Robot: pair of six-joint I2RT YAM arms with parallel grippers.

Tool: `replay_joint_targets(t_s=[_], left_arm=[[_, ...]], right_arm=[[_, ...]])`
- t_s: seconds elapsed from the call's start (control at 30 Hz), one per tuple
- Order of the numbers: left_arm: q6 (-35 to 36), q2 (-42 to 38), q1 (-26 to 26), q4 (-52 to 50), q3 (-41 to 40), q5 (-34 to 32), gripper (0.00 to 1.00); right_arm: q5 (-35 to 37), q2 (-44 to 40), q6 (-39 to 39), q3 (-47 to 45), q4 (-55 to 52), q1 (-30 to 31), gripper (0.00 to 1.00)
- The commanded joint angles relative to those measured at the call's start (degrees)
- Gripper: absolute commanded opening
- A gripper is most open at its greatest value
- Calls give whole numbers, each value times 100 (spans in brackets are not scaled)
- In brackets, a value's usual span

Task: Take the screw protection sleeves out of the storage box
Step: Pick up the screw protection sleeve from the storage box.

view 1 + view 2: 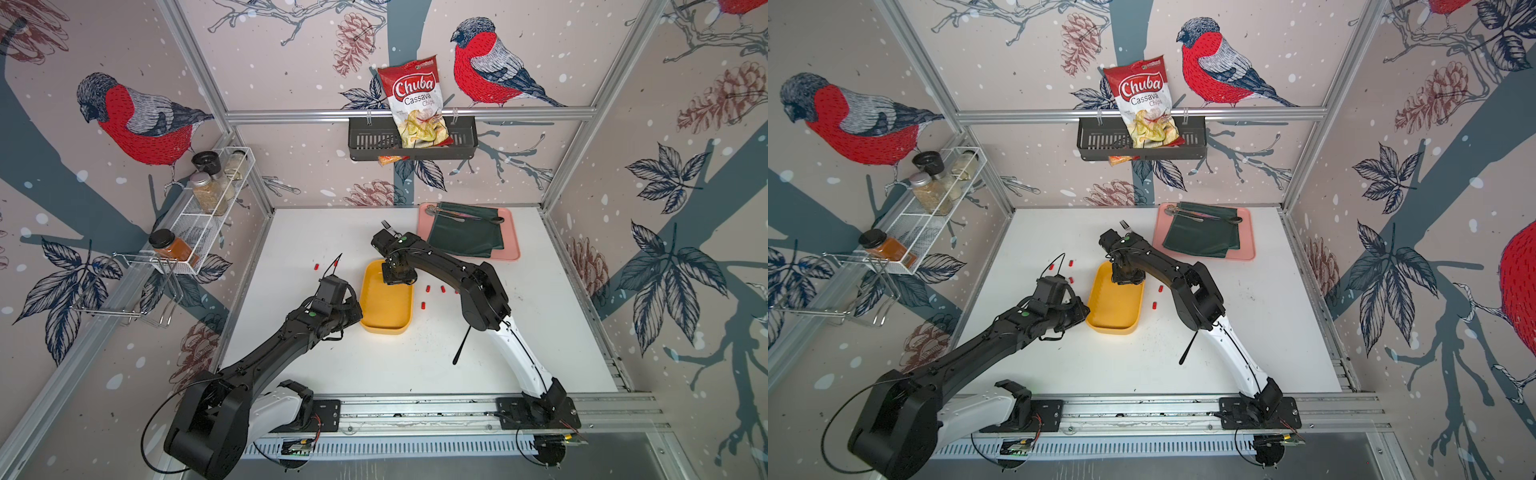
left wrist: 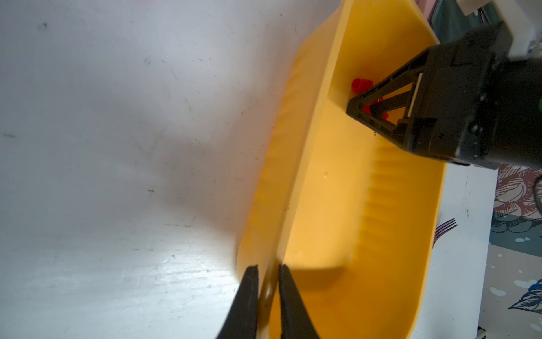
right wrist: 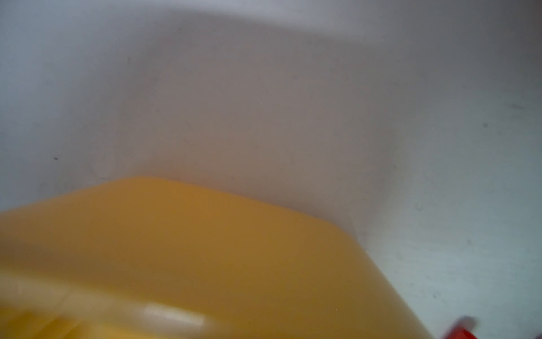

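The yellow-orange storage box (image 1: 386, 309) lies mid-table in both top views. My left gripper (image 2: 268, 268) is shut on the rim of its long left wall. My right gripper (image 1: 399, 277) points down into the far end of the box (image 2: 331, 205); its fingers (image 2: 369, 101) stand among a few red screw protection sleeves (image 2: 359, 83) in that corner. The right jaws stand part open. Other sleeves lie on the table: three left of the box (image 1: 316, 267) and four on its right (image 1: 423, 306), (image 1: 428, 288), (image 1: 443, 289).
A pink tray (image 1: 512, 249) with green cloth and cutlery sits at the back right. A fork (image 1: 386, 226) lies behind the right wrist. A thin black stick (image 1: 462, 345) lies beside the right arm. A spice rack (image 1: 208, 216) hangs on the left wall.
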Motion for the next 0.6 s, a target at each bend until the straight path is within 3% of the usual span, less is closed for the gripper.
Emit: replay_joint_targets(t_s=[0.0, 0.07, 0.27, 0.47, 0.57], left_arm=[[19, -9, -5, -98, -9, -75, 17], [17, -11, -5, -86, -6, -75, 17], [47, 31, -4, -96, 5, -93, 17], [13, 39, -4, -106, 39, -127, 17], [4, 89, -5, -128, 86, -150, 17]], right_arm=[[50, 87, -61, 19, -79, 15, 34], [45, 114, -57, 18, -67, 40, 30], [51, 122, 76, 71, -79, 60, 7], [10, -360, 426, -34, -143, 63, 2], [-49, -970, 723, -581, 40, -16, 2]])
